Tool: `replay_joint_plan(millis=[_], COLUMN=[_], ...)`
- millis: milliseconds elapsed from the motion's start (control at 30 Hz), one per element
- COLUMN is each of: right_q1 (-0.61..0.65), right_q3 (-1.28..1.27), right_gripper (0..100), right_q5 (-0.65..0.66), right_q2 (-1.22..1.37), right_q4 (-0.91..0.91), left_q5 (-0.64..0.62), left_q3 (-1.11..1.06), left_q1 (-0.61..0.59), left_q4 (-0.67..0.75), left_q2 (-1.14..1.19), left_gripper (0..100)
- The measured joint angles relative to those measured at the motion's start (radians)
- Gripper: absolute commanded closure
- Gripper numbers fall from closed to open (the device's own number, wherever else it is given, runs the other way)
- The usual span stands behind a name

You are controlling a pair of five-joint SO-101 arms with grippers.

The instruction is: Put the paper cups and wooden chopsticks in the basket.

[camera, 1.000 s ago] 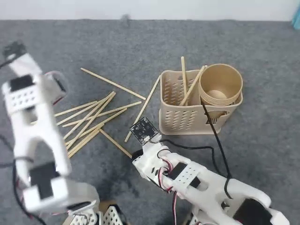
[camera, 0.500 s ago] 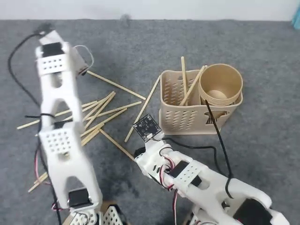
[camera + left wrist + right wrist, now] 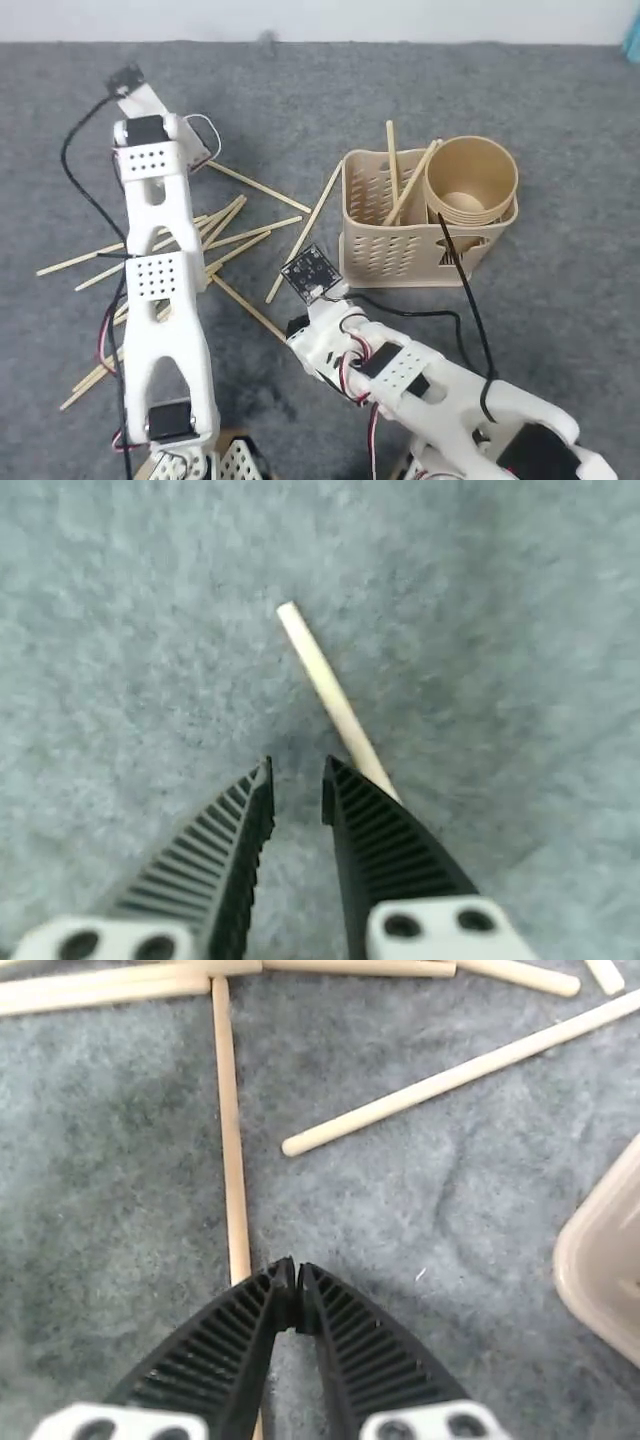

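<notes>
Left gripper (image 3: 295, 780) fingers narrowly apart, nothing between them. Chopstick (image 3: 330, 695) lies flat on the grey carpet (image 3: 560, 100) beside one finger, long axis slanting toward the basket (image 3: 385, 255). Right gripper (image 3: 295, 1285) fingers pressed together, empty.

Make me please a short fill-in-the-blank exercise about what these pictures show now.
1. Beside the stacked paper cups, the basket holds ___ wooden chopsticks.
2. The right gripper is ___ and holds nothing.
3. The left gripper is ___, with a loose chopstick beside one finger.

Missing words: two; shut; open.
</notes>
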State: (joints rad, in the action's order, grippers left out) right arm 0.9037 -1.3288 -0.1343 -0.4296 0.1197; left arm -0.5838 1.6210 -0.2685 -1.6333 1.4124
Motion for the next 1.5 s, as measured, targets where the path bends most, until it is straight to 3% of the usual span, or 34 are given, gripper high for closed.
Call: replay_joint_plan(millis=[200,833,967,1133,1500], right_q1=[0.000,0.000,0.000,0.000,0.000], right_q3=[0.075,0.080,0.080,0.080,0.080], right_gripper=[99.1,99.1,99.1,99.1,99.1], right_q5=[0.005,0.006,0.006,0.006,0.006], right_q2=[0.000,0.000,0.000,0.000,0.000], right_q4=[0.138,0.161,0.161,0.161,0.161], left_q5=[-0.120,-0.124,-0.124,-0.117,-0.098], left_q3=[0.006,-0.084,-0.091,-0.087,0.018], left_q1=[0.000,0.043,0.044,0.051,0.063], left_q4=[0.061,0.173,0.175,0.181,-0.072], left_q2=[0.009,0.054,0.052,0.052,0.032], left_gripper=[92,92,99,99,99])
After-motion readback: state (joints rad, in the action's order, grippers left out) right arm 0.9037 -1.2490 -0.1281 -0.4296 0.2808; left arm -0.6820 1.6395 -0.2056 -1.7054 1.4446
